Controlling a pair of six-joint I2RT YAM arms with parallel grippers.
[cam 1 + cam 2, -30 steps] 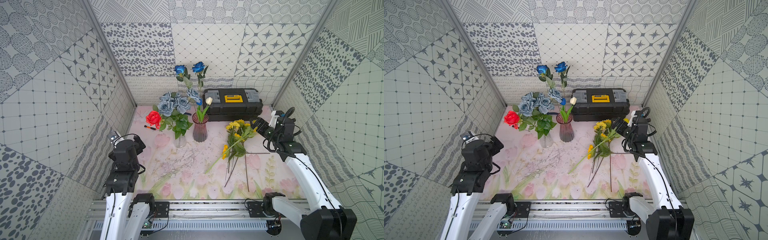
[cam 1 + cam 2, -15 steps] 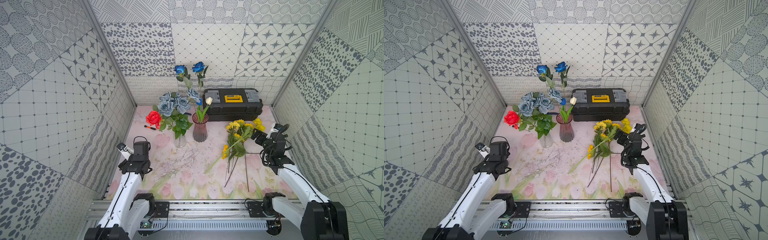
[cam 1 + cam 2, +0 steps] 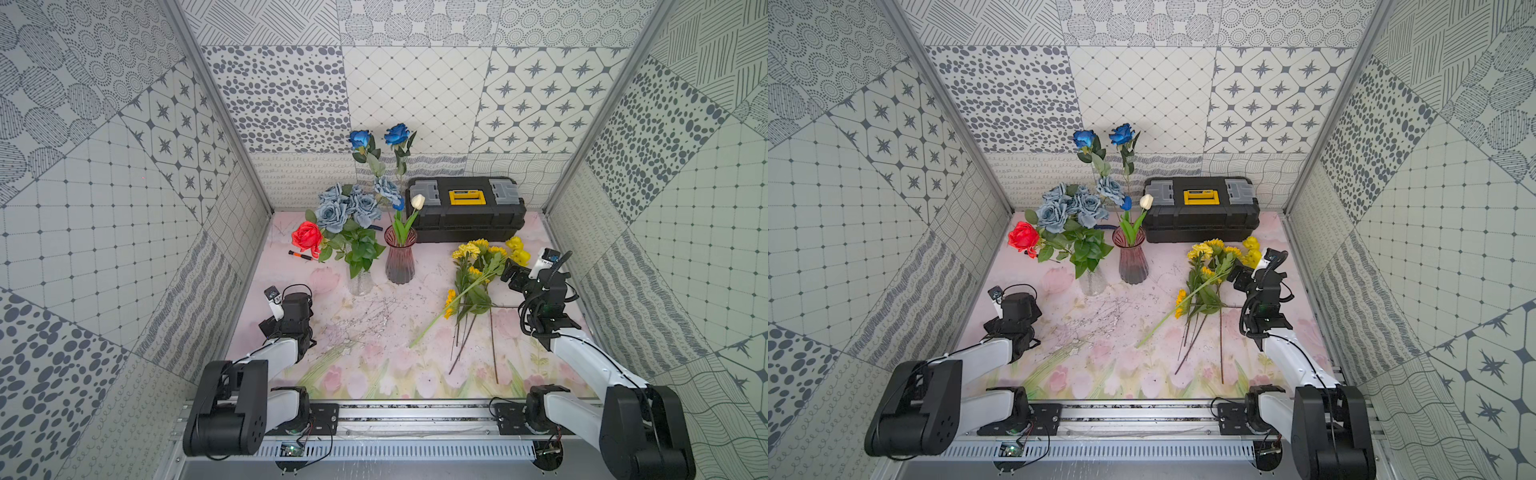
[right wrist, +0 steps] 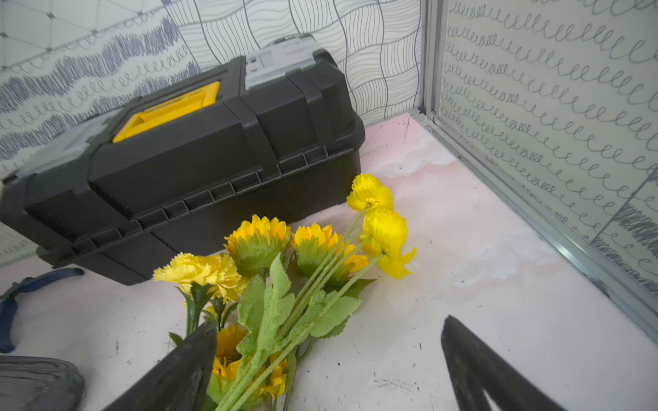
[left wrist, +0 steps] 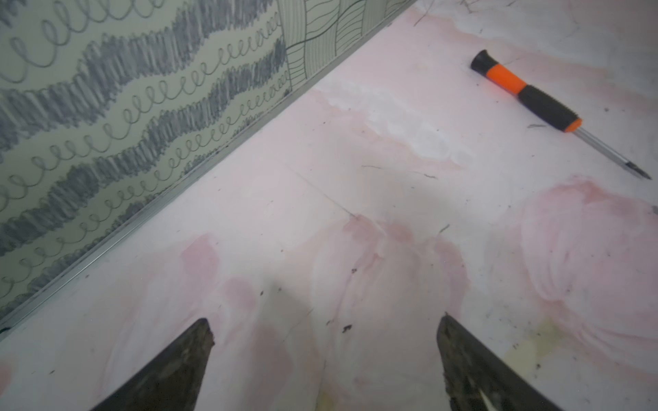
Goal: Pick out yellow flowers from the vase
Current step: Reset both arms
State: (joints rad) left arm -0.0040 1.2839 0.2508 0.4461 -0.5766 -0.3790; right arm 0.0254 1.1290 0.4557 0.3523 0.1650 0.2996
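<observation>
The yellow flowers (image 3: pixel 478 266) (image 3: pixel 1210 270) lie in a loose bunch on the table at the right, stems pointing to the front. The purple glass vase (image 3: pixel 400 259) (image 3: pixel 1133 259) stands mid-table with blue roses and a white tulip in it. My right gripper (image 3: pixel 513 275) (image 3: pixel 1241 274) (image 4: pixel 329 322) is open, low beside the blooms (image 4: pixel 285 249). Their green stems run past one fingertip (image 4: pixel 199 341) and nothing is gripped. My left gripper (image 3: pixel 291 313) (image 5: pixel 325 320) is open over bare table by the left wall.
A black toolbox (image 3: pixel 465 208) (image 4: pixel 199 153) with a yellow handle sits at the back. A clear vase (image 3: pixel 360 282) of grey-blue roses and a red rose stands left of the purple one. An orange-black screwdriver (image 5: pixel 527 92), blue pliers (image 4: pixel 21 295) and dry twigs (image 3: pixel 365 320) lie about.
Both arms have dropped lower and folded back toward the front. The left gripper came down beside the left wall, the right drew back slightly along the bunch. Both stayed open.
</observation>
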